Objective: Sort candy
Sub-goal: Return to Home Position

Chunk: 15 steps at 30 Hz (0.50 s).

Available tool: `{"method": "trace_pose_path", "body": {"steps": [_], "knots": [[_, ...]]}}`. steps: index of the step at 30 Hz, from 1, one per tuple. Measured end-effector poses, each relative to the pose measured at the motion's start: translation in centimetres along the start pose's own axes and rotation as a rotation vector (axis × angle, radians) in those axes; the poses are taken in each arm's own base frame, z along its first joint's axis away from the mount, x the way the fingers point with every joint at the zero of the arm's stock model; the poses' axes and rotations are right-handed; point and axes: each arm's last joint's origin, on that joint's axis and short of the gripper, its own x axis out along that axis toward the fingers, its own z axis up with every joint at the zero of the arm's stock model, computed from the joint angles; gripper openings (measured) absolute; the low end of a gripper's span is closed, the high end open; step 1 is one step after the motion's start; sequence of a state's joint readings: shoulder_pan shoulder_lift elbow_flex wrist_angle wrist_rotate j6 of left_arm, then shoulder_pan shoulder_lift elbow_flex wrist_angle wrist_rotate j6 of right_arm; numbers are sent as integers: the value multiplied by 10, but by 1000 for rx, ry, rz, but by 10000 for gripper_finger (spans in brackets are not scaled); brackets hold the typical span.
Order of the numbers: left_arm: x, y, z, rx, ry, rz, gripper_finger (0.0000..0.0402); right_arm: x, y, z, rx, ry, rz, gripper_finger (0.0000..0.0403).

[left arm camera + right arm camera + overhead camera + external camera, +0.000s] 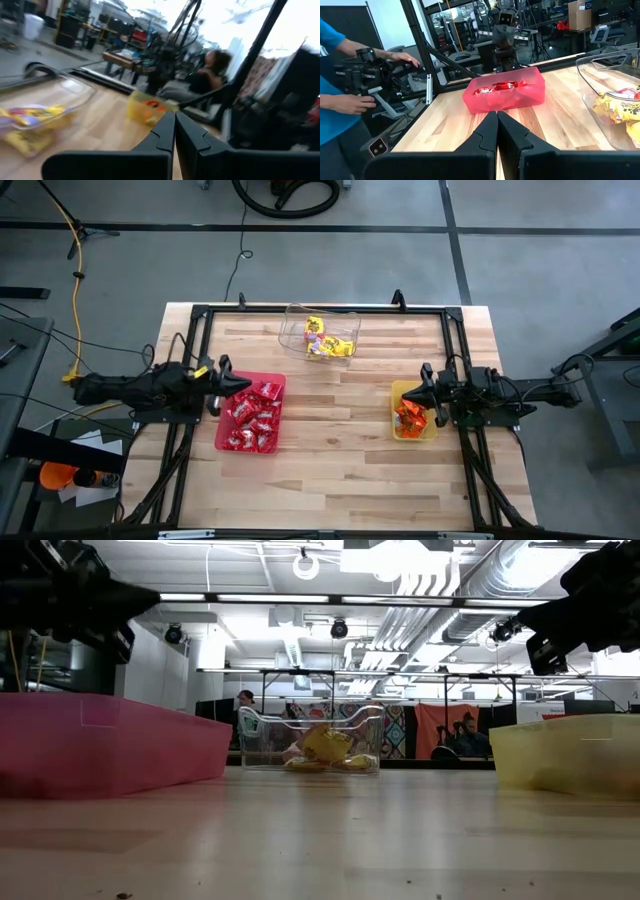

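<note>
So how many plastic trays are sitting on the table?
3. The red plastic tray is left, by the left gripper; the clear plastic tray is far middle; the yellow plastic tray is right, by the right gripper. None seem hidden.

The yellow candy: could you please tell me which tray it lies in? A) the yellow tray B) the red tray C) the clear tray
C: the yellow candy lies in the clear tray; the red tray holds red candy and the yellow tray holds orange candy.
</note>
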<state>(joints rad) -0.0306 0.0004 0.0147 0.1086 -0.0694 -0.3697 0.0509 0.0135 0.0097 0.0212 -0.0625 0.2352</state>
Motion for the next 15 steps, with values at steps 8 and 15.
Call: {"method": "trace_pose_path", "body": {"steps": [8, 15], "knots": [[0, 8, -8, 146, 80, 70, 0, 0, 0, 0, 0, 1, 0, 0], [0, 7, -9, 197, 96, 39, 0, 0, 0, 0, 0, 1, 0, 0]]}}
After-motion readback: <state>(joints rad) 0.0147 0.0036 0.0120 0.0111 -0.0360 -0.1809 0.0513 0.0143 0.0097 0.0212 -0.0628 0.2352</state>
